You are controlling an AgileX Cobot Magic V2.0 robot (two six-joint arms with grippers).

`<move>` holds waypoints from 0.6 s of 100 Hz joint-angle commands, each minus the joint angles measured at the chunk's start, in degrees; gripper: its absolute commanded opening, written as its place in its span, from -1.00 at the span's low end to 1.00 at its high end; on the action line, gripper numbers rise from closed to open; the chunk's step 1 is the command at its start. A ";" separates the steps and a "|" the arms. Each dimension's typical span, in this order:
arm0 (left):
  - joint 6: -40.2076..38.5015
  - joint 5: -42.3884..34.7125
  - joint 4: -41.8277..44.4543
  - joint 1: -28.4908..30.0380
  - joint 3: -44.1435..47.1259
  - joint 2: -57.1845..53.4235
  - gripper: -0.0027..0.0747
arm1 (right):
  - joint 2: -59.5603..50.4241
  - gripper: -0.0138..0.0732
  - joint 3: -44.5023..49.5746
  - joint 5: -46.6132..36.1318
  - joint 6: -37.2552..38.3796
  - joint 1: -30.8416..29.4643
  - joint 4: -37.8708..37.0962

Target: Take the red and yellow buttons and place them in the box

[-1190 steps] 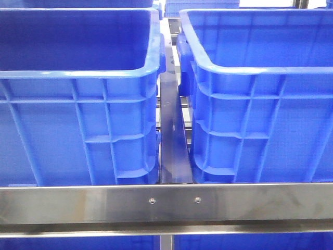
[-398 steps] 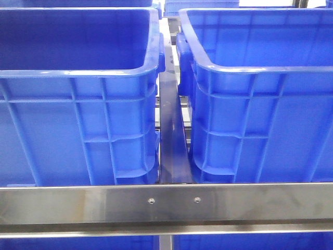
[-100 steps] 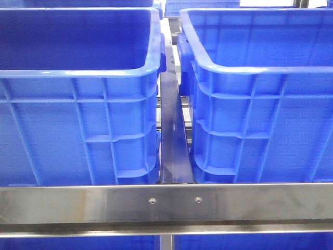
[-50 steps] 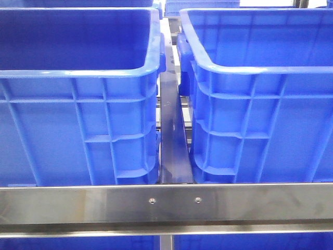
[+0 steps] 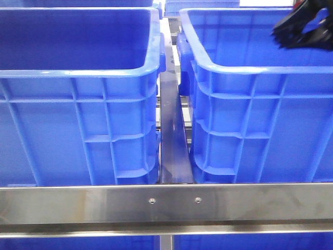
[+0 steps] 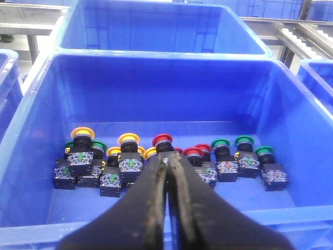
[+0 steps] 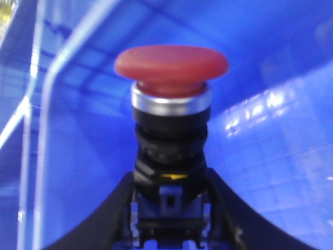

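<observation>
Right tool (image 7: 169, 229) of mine is gripping a red button (image 7: 170, 130) by its black body, cap upright, inside the right blue bin (image 5: 260, 67); in the front view it is showing at the bin's 2 o'clock corner. Left tool (image 6: 169, 172) is pressing its fingers together, holding nothing, above another bin (image 6: 156, 78) where red, yellow and green buttons (image 6: 130, 161) are lying in a row.
</observation>
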 commanded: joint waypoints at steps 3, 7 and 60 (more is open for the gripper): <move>-0.02 -4.23 0.38 0.09 -1.49 0.67 -0.98 | 2.65 -0.62 -4.74 4.89 -0.90 -0.41 4.50; -0.02 -4.23 0.38 0.09 -1.49 0.67 -0.98 | 4.20 -0.62 -5.54 4.92 -0.85 -0.41 5.73; -0.02 -4.33 0.38 0.09 -1.49 0.67 -0.98 | 14.70 -0.62 -13.00 1.72 2.68 -0.46 7.90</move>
